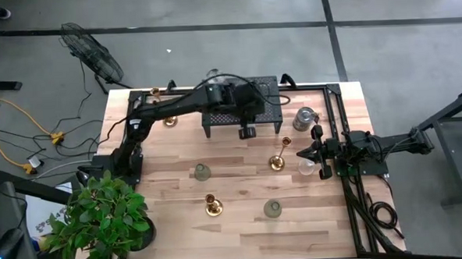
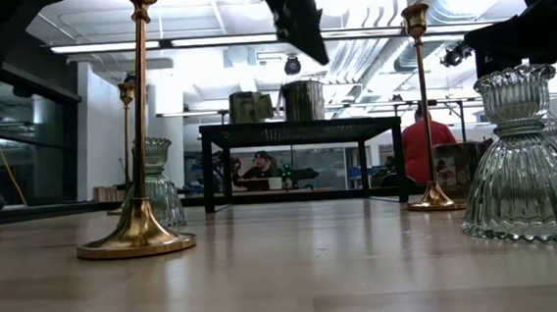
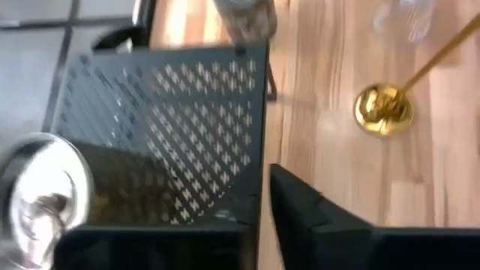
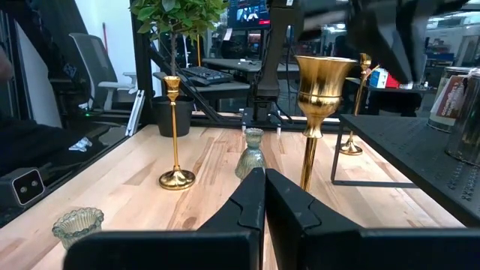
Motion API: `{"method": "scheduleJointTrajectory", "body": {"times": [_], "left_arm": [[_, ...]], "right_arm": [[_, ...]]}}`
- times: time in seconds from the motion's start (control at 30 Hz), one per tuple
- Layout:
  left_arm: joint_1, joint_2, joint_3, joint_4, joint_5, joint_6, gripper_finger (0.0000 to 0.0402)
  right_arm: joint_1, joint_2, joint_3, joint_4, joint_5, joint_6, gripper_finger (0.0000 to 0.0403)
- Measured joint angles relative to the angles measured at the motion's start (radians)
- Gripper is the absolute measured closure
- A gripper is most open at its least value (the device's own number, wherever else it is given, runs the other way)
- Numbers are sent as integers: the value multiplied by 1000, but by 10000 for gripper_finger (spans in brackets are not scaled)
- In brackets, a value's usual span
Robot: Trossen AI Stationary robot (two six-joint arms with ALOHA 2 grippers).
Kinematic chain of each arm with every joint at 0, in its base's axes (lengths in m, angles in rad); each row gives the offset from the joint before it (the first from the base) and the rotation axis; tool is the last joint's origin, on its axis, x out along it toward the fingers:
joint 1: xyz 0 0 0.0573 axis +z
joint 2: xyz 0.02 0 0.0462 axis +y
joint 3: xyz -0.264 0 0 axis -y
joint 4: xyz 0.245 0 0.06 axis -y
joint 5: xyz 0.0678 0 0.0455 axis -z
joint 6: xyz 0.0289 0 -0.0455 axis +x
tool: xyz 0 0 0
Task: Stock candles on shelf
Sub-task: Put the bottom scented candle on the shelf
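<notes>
Dark jointed arms, black cables, angular matte-black claw (image 4: 264,196) fingers.

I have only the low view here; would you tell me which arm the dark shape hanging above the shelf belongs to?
Observer: It is the left arm. The high view shows it reaching from its base on the table's left side across the shelf, with the left gripper at the shelf's front edge.
Operator: Thank you. Where is the right gripper?
Observer: The right gripper is by the table's right edge, shut and empty. Its wrist view shows a brass candlestick straight ahead.
Operator: Is anything out of my sight at the near side?
Observer: Yes, a potted plant stands at the near left corner of the table.
</notes>
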Motion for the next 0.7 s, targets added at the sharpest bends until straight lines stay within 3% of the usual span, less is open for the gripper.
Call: {"method": "scheduleJointTrajectory", "body": {"times": [0.13, 0.37, 0.7], "left_arm": [[-15, -7, -80, 74, -32, -44, 392], [-37, -12, -207, 268, -216, -210, 397], [-47, -55, -328, 419, -271, -464, 396]], "right_arm": [[0, 0, 0, 0, 0, 0, 400], [0, 0, 0, 0, 0, 0, 400], [0, 0, 0, 0, 0, 0, 400]]}}
